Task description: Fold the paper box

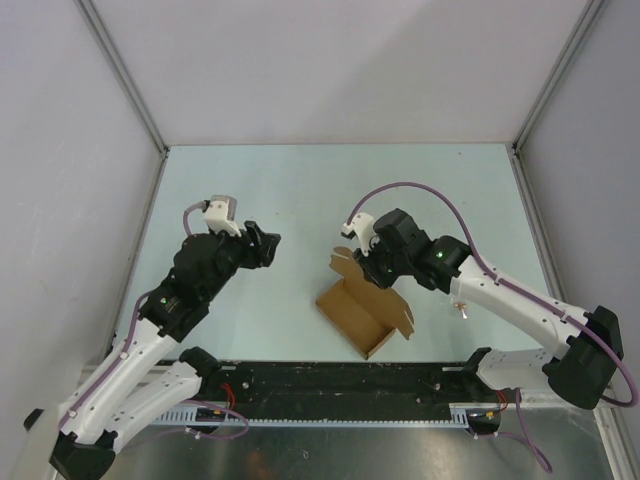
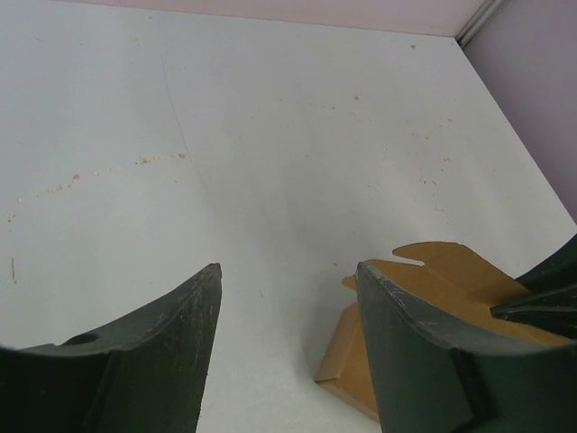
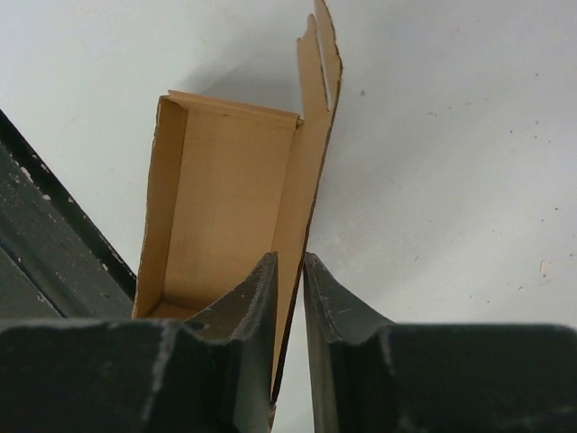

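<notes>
At the paper box (image 1: pixel 365 318), lying on the surface (image 1: pixel 300 190), my right jaws pinch 1 upright side wall. My left jaws gape well left of it. I'd keep that pinch firm and fold along the crease.

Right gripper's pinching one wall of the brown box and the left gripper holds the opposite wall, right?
No: the left gripper is open and off the paper box, per the left wrist view. The right gripper does pinch one wall.

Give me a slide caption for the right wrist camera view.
Right gripper pinching one upright side wall of the half-folded paper box.
</notes>
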Motion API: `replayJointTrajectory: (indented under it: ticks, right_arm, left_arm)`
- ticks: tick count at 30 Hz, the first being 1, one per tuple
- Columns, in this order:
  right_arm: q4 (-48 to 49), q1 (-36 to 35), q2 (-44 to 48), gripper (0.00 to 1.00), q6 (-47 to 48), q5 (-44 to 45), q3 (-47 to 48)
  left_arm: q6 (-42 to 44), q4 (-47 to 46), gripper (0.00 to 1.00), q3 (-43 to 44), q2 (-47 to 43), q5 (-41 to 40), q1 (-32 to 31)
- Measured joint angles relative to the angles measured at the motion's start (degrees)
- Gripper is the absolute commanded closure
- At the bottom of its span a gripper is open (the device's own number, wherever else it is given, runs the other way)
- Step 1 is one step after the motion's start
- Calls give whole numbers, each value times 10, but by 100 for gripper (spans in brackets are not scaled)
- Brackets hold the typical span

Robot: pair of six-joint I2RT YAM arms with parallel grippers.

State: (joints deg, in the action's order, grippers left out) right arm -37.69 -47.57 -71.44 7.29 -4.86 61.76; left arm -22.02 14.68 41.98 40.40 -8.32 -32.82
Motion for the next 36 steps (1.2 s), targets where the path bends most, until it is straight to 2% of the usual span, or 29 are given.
replayJointTrajectory:
  ticks: [7,14,21,28,36]
  right_arm:
    - [1,-1,0,92,61,-10,1]
    - [17,2,1,85,196,-57,12]
    - [41,9,-13,84,299,-109,40]
    - [46,12,-30,68,330,-129,46]
    - [37,36,-19,65,335,-143,47]
  left_arm:
    - [0,0,33,0,-3,0,0]
    - [0,0,33,0,-5,0,0]
    - [1,9,33,0,-21,0,0]
    - [2,20,32,0,-31,-3,0]
    - [2,25,32,0,-29,-3,0]
